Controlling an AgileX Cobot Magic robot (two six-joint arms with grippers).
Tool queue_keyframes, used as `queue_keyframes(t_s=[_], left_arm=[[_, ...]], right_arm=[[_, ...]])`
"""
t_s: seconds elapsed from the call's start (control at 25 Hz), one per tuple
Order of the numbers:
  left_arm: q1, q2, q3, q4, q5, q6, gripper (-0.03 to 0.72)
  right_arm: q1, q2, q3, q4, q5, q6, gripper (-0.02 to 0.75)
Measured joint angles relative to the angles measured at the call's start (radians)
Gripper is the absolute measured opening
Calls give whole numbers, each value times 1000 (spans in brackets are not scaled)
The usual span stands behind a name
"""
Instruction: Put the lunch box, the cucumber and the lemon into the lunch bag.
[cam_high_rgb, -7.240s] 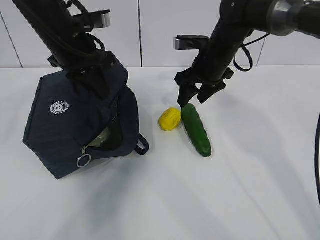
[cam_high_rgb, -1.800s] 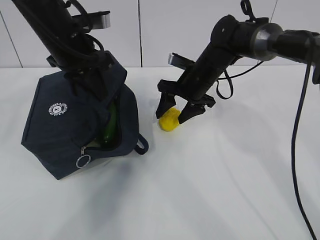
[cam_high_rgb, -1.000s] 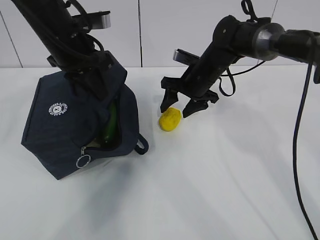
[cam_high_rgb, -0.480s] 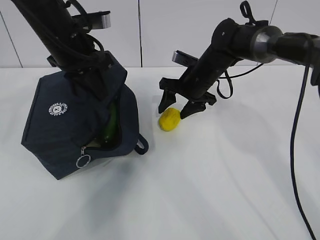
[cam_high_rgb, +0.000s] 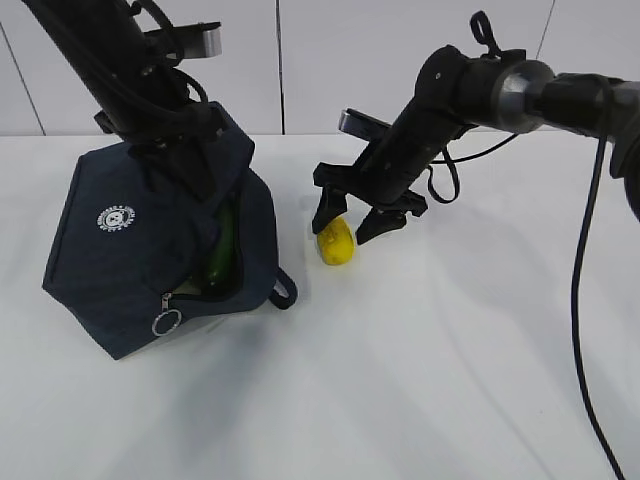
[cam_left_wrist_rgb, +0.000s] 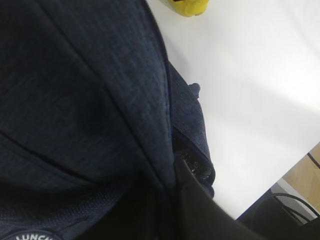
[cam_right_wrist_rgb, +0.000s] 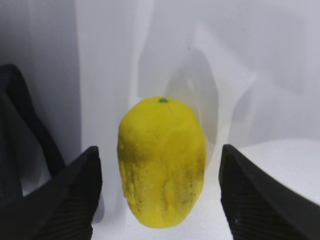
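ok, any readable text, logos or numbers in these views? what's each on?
"LUNCH": partial white lettering, cut off by the bottom edge of the left wrist view, on the lunch bag.
Round white logo on the bag's side, exterior view: ring text too small to read.
Nothing else legible.

You see the oval bright yellow lemon (cam_right_wrist_rgb: 162, 162) resting on the white counter (cam_right_wrist_rgb: 250, 75). Your ribbed black fingers (cam_right_wrist_rgb: 67, 200) flank it, spread wide, not touching.

I count one lunch bag (cam_high_rgb: 150, 250), one cucumber (cam_high_rgb: 221, 250) in its opening, one lemon (cam_high_rgb: 336, 242) on the counter (cam_high_rgb: 450, 350), and two claws: left (cam_high_rgb: 175, 150), right (cam_high_rgb: 352, 218).
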Motion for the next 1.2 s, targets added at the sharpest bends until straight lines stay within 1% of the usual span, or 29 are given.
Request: queue_keyframes(t_s=[0.44, 0.8, 1.0, 1.08, 1.2], left_arm=[[0, 0, 0, 0, 3, 0, 18], [0, 0, 0, -3, 8, 1, 18], [0, 0, 0, -3, 10, 2, 18], [0, 0, 0, -3, 10, 2, 18], [0, 0, 0, -3, 10, 2, 18]], right_arm=[[0, 1, -2, -2, 10, 0, 554], [17, 1, -2, -44, 16, -6, 554], [23, 1, -2, -49, 20, -12, 553], [23, 1, -2, -52, 24, -17, 531], [23, 1, -2, -53, 26, -20, 446]])
